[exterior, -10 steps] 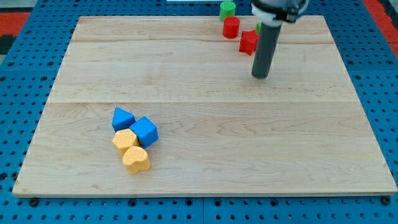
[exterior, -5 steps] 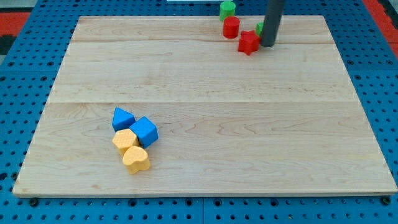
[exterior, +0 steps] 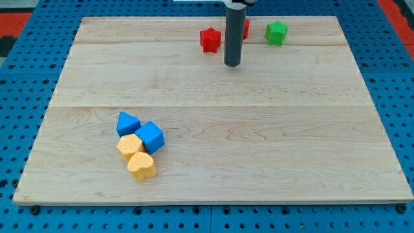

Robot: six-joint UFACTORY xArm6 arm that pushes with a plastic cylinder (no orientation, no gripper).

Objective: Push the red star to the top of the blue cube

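The red star (exterior: 209, 39) lies near the view's top, left of centre-right, on the wooden board (exterior: 259, 142). My tip (exterior: 232, 64) stands just right of and slightly below the star, a small gap apart. The blue cube (exterior: 150, 136) sits far away at the lower left, touching a blue triangular block (exterior: 127, 123), a yellow hexagonal block (exterior: 130, 146) and a yellow heart block (exterior: 141, 166).
A red cylinder (exterior: 244, 27) is mostly hidden behind the rod at the view's top. A green star-like block (exterior: 276, 32) lies to its right near the board's top edge.
The red star has slid left by about 75 pixels. My tip moved left and down from beside the green block. The green cylinder at the top is now out of sight.
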